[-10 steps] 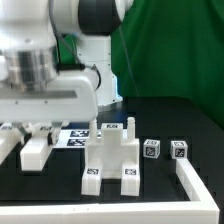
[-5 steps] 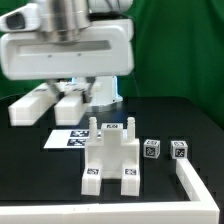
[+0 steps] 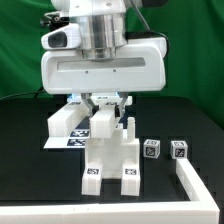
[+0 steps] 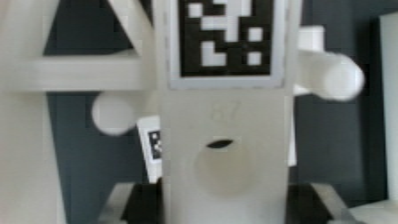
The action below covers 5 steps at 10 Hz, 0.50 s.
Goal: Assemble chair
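Note:
The part-built chair [image 3: 110, 160] stands at the middle of the black table, a white blocky piece with two tags on its front feet. My gripper [image 3: 104, 108] hangs just above and behind it, shut on a white chair bar [image 3: 106, 122]. In the wrist view that bar [image 4: 222, 130] runs out from between the dark fingers [image 4: 150, 200], carries a black-and-white tag and has a rounded peg of the part-built chair below it on each side. My gripper [image 4: 226, 205] clamps the bar's near end. Two small tagged chair blocks [image 3: 151, 149] [image 3: 179, 149] lie at the exterior view's right.
The marker board [image 3: 72, 139] lies flat behind the chair, partly under the arm. A white raised wall [image 3: 190, 176] borders the table at the exterior view's right and front. A green curtain hangs behind.
The arm has swung from the exterior view's left to the middle, lifting the white bar off the table. It now hangs over the part-built chair.

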Motion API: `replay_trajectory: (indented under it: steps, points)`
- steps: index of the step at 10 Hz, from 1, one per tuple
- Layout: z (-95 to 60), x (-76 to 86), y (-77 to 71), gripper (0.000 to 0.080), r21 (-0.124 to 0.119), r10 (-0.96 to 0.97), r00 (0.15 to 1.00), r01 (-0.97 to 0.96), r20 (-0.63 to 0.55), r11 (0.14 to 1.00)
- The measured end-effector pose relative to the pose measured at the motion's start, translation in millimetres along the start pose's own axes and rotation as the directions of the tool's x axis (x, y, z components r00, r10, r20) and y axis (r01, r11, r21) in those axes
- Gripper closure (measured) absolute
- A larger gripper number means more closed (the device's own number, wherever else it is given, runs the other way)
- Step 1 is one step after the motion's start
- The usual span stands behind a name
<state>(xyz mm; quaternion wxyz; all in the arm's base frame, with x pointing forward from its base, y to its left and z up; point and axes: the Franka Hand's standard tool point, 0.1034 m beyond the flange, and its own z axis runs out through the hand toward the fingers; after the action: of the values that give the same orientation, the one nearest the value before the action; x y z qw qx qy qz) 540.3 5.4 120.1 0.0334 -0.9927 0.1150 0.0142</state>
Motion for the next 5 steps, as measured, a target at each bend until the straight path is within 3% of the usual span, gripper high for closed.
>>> replay_trajectory:
  steps: [2,5]
  points:
    - [-5.6,-3.1,-9.2,0.0515,-0.003,-0.029,1.0,0.029,-0.003,1.0]
    - [-33.5,-9.1,-33.2,0.0515,0.003,-0.095,0.995,0.095,-0.02,0.995]
